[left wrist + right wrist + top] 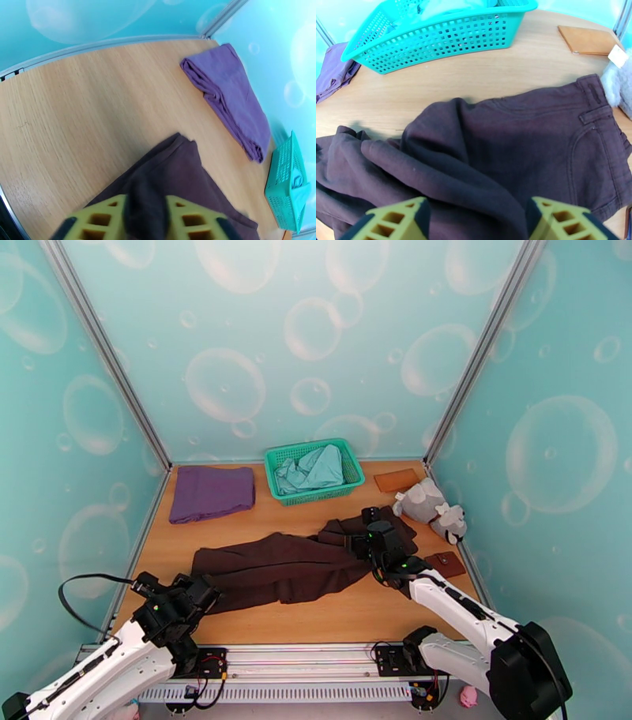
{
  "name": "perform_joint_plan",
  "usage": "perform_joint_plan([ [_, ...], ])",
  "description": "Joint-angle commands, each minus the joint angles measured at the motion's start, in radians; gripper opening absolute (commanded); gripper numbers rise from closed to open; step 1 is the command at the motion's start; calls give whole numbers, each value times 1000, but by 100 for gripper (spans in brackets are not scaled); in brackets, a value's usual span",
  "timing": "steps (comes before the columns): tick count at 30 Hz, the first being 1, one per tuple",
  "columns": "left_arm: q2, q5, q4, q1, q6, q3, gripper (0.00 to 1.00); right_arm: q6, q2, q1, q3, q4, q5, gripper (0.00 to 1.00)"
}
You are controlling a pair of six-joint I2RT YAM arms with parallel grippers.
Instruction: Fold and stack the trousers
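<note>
My left pincer [144, 215] nipped tight on leg hem of trousers [276, 568], near front-left corner of desk [316, 619]. My right pincer [478, 215] spread wide, empty, above bunched cloth toward right edge. Best grab waistband, lift both ends level, smooth before folding.

I count one pair of trousers [276, 568], one purple cloth [212, 493], one green basket [316, 491] holding one teal garment [312, 467] — plus one tan flat piece [396, 479], one dark brown flat piece [445, 563], and grey plush toys [424, 500] — one or two, I can't tell.
</note>
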Motion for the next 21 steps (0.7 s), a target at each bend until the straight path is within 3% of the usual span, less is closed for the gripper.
perform_joint_plan([
  [1,40,-90,4,-3,65,51,99,-17,4,-6,-3,17,20,69],
  [3,66,-95,102,0,190,52,99,-20,3,-8,-5,21,19,68],
  [6,117,-21,358,56,507,33,99,-22,4,-8,-12,36,9,68],
  [8,158,147,532,149,695,9,99,-31,8,-6,-13,47,-11,68],
  [12,218,528,733,384,854,-79,99,-42,10,3,-15,61,-28,68],
  [15,249,671,810,455,859,-142,99,-45,11,8,-13,63,-33,68],
  [21,420,612,780,486,818,-95,99,-59,19,35,-13,84,-63,69],
])
